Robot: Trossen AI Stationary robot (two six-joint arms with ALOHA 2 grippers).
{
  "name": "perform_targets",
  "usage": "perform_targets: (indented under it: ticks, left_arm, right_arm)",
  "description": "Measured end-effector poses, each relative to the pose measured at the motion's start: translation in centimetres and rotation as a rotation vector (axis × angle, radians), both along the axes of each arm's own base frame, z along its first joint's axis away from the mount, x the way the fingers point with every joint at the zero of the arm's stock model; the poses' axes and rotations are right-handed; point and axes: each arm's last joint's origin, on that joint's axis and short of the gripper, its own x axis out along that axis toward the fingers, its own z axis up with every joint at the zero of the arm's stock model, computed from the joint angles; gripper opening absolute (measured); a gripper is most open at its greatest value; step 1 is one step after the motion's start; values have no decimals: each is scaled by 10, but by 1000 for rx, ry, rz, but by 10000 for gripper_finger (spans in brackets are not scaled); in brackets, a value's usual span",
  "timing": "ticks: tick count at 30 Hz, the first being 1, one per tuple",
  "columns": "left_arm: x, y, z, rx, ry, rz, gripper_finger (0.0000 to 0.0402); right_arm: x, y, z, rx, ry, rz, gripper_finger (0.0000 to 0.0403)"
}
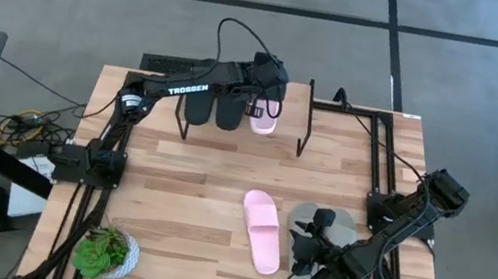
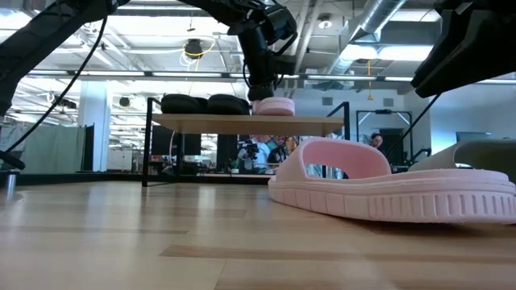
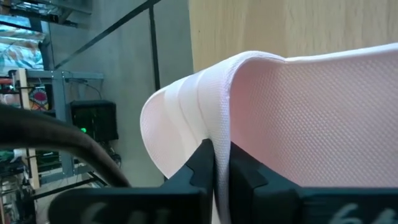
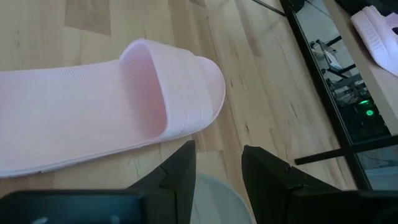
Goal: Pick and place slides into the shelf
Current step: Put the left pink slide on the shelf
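On the shelf (image 2: 242, 123) at the far edge of the table lie two black slides (image 1: 214, 108), and beside them a light pink slide (image 1: 264, 122) rests on its sole. My left gripper (image 1: 266, 100) is over that pink slide, shut on it. The other pink slide (image 1: 261, 229) lies sole-down on the table near the front. Right of it lie two grey-green slides (image 1: 336, 225). My right gripper (image 4: 217, 168) hovers open over one grey-green slide's edge (image 4: 217, 199), with nothing between its fingers. My left gripper pinches the front edge of the pink slide's strap (image 3: 219, 134) between its two shut fingers (image 3: 199, 165). It comes slanting down from above. In the low view the slide (image 2: 276, 106) lies level on the shelf's plank.
A potted green plant (image 1: 105, 252) stands at the table's near left corner. The shelf's black legs (image 1: 306, 129) stand at the far side. Bare wood lies between the shelf and the slides on the table. People show in the room beyond in the low view.
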Motion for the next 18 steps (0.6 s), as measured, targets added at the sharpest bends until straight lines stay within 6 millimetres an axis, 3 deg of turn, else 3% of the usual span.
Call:
perform_targets:
  ticks: [10,18]
  left_arm:
    - [-4,-2,1,-5,38,11,10]
    - [-7,-5,6,-20,10,21,34]
  right_arm:
    - [0,0,0,0,0,0,118]
    - [0,0,0,0,0,0,118]
